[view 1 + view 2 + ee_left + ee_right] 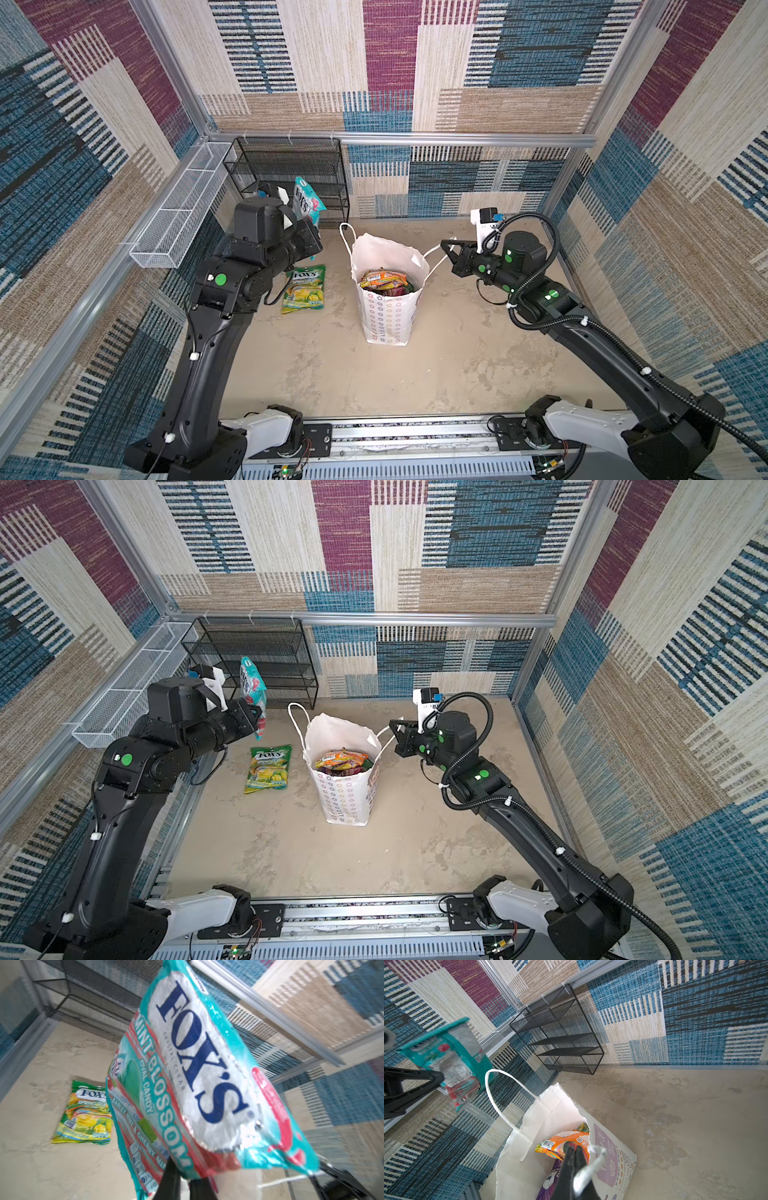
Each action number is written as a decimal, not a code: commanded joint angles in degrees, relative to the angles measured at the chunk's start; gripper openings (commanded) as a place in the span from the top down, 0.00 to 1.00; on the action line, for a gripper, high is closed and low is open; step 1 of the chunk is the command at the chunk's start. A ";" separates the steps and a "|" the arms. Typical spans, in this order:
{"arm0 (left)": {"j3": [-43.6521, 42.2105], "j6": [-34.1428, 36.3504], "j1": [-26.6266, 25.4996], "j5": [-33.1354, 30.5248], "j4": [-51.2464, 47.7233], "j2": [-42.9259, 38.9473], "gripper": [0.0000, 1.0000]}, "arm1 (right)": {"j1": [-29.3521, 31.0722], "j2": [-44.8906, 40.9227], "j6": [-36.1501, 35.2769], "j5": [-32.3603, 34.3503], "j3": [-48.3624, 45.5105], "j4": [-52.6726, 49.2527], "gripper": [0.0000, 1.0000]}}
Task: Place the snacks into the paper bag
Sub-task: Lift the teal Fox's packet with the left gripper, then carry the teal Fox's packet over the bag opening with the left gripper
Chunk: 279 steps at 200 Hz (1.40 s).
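Bag (pixel 388 320) stands upright mid-table with its mouth open. I judge it holds that shape because my right gripper (pixel 445 244), on the bag's right, is closed tight on the cord handle (pixel 588 1169) of that side and draws it outward. Packets (pixel 384 280) fill the bag almost to the rim, so a wide mouth matters for what is left. My left gripper (pixel 254 717), raised to the bag's left, is pinched nearly shut on the side edge of a teal packet (pixel 305 203). That packet reaches above and below the jaws, clear of the table and not yet over the mouth. The wrist view is blurred, so the bite is probably on the side. A yellow-green packet (pixel 304 289) lies flat just left of the bag, unheld.
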 commanded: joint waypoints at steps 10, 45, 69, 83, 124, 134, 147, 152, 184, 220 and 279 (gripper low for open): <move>4.86 -0.90 -7.73 2.52 1.08 1.82 1.00 | -0.05 -0.30 -0.08 -0.02 0.90 -0.40 1.00; 5.53 -1.03 -16.08 10.20 3.75 5.05 1.00 | -0.05 -0.04 -0.10 0.07 1.11 -0.54 1.00; 3.67 -3.29 -19.75 14.99 6.30 7.06 1.00 | -0.05 0.40 -0.06 -0.25 1.29 -0.54 1.00; 2.15 -6.05 -20.14 18.45 7.87 7.81 1.00 | -0.05 0.45 -0.06 -0.27 1.25 -0.59 1.00; 1.00 -8.82 -21.82 23.82 11.15 9.43 1.00 | 0.01 0.68 -0.10 -0.13 1.34 -0.58 1.00; 2.30 -7.95 -22.95 22.61 11.15 9.25 1.00 | -0.03 0.97 -0.21 -0.40 1.51 -0.67 1.00; 3.53 -7.45 -23.86 20.83 11.18 9.00 1.00 | 0.01 1.17 -0.18 -0.26 1.58 -0.77 1.00; 3.73 -7.54 -23.96 20.74 11.11 8.96 1.00 | 0.00 1.28 -0.09 -0.24 1.52 -0.54 1.00; 1.62 -7.86 -23.96 20.57 12.02 9.28 1.00 | -0.05 1.12 0.12 -0.65 1.26 -0.33 1.00; 0.26 -8.90 -23.16 22.73 12.35 10.86 1.00 | -0.05 0.74 -0.13 -0.38 1.37 -0.65 1.00; -5.31 -17.02 -17.69 33.43 14.09 13.21 1.00 | -0.04 0.61 -0.23 -0.78 1.18 -0.55 1.00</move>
